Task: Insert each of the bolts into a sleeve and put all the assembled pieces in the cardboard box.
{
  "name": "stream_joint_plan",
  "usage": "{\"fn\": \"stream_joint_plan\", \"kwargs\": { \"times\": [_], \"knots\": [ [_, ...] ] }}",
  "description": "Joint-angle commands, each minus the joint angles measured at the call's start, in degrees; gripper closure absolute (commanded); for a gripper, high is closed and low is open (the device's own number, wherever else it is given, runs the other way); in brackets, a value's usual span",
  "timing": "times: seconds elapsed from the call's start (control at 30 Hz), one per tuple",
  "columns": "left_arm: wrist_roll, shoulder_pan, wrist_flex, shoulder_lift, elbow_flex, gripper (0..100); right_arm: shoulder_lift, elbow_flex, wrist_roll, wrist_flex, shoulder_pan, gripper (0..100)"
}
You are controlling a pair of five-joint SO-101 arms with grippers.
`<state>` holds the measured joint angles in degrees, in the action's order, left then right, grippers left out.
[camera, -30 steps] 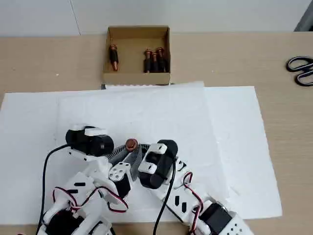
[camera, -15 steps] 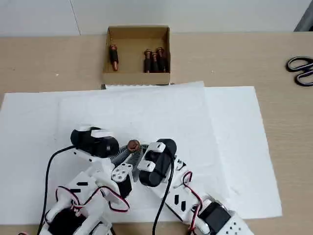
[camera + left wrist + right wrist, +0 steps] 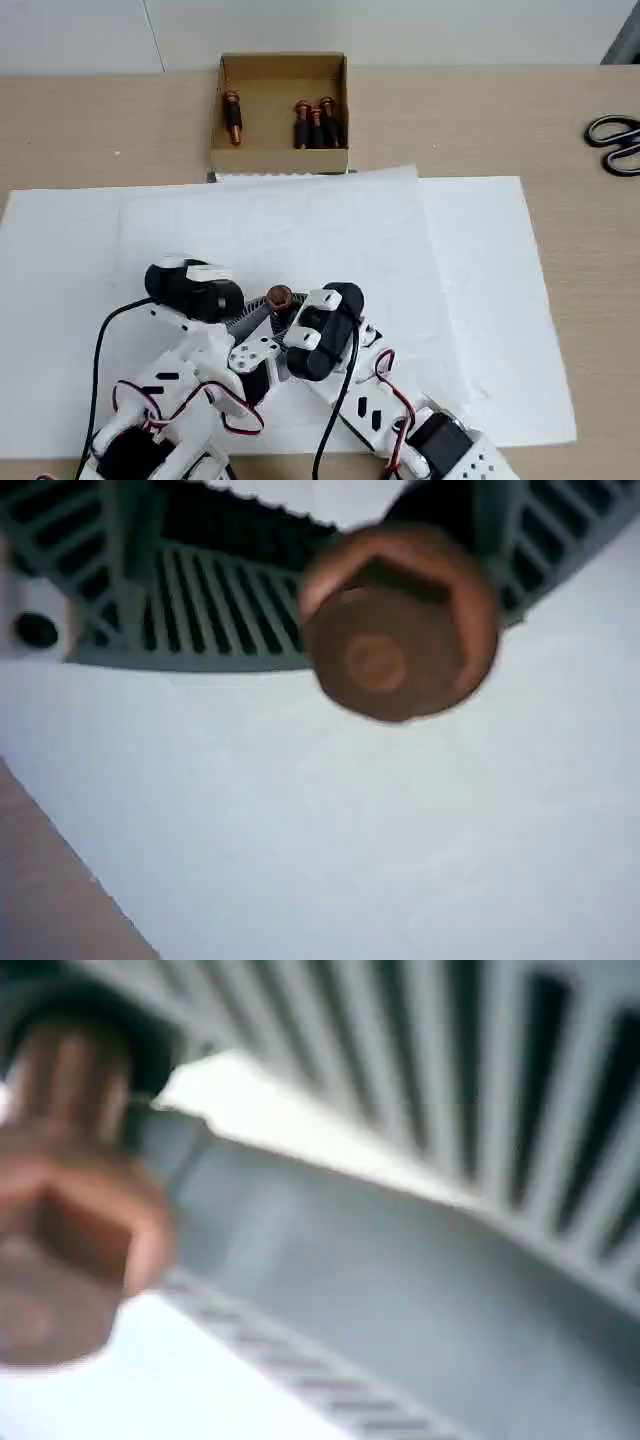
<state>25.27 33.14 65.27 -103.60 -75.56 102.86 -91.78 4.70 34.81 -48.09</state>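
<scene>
A copper bolt (image 3: 279, 296) stands head up between my two arms near the table's front, its shank in a black sleeve (image 3: 440, 510). My left gripper (image 3: 268, 310) is open around the sleeve, and a grey ribbed finger (image 3: 200, 610) lies beside the bolt head (image 3: 400, 630). My right gripper (image 3: 293, 312) sits right against the same piece from the other side. The right wrist view has the bolt head (image 3: 70, 1250) close up under the sleeve (image 3: 95, 1015). The cardboard box (image 3: 283, 158) at the back holds several assembled pieces (image 3: 316, 122).
White paper (image 3: 480, 280) covers the middle and front of the wooden table. Black scissors (image 3: 615, 143) lie at the far right edge. Open paper lies between the arms and the box.
The bolt and sleeve have shifted slightly to the right. The left arm's wrist moved a little right with them. The right arm barely moved.
</scene>
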Motion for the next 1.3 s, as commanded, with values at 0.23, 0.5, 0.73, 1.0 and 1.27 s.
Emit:
{"fn": "stream_joint_plan", "kwargs": {
  "times": [0.23, 0.5, 0.73, 1.0, 1.27],
  "knots": [
    [-9.58, -7.47, 0.97, 0.00, 5.67, 79, 1.01, -0.53, 0.26, -1.98, -0.31, 99.5],
    [-10.90, -7.47, 0.88, 0.09, 8.66, 79, 0.92, -0.53, 0.26, -1.98, -0.22, 99.5],
    [-11.34, -15.56, -0.88, -0.18, 9.27, 100, 1.01, -1.05, 0.00, -1.89, 5.14, 99.5],
    [-14.51, -29.27, -5.45, -0.26, 3.03, 99, 1.01, -1.05, 0.00, -2.15, 12.00, 99.5],
    [-19.25, -31.65, -12.13, -0.26, -10.86, 99, 1.01, -1.05, -0.09, -2.33, 21.85, 99.5]
  ]
}}
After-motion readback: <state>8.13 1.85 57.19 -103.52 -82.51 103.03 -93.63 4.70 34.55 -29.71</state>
